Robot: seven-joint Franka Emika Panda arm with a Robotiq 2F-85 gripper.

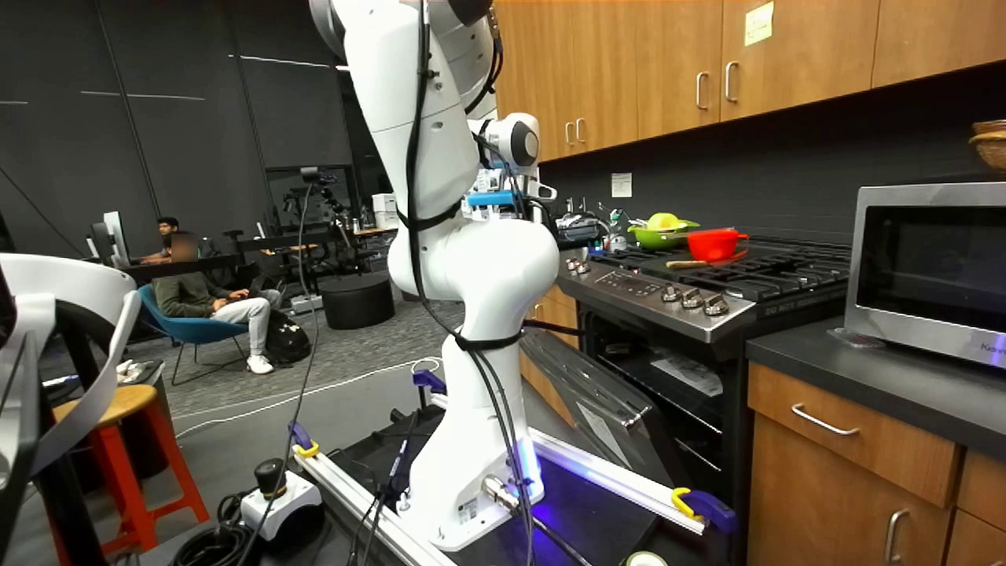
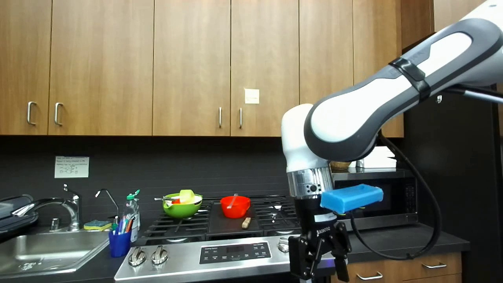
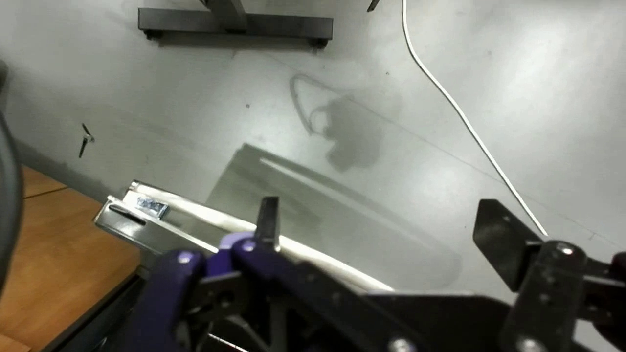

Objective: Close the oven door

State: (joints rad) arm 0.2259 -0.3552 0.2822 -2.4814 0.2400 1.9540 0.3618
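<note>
The oven door [image 1: 585, 385] is the black, glass-fronted panel of the range. In an exterior view it leans partly open, away from the dark oven cavity. A white sticker shows on its face. In the wrist view, the end of the oven door [image 3: 139, 233] and its long bar handle [image 3: 210, 213] lie at lower left. My gripper [image 3: 381, 227] is open, with nothing between its fingers. One finger overlaps the handle in that view; I cannot tell whether it touches. In an exterior view the gripper [image 2: 320, 271] points down in front of the range's right side. The door is below that frame.
The range control panel [image 2: 235, 253] juts out behind the gripper. A green bowl [image 2: 181, 210] and red pot [image 2: 235, 207] stand on the stove. A microwave [image 1: 927, 271] stands on the counter. The base rail [image 1: 605, 475] and its clamp [image 1: 703, 507] lie near the door's lower end.
</note>
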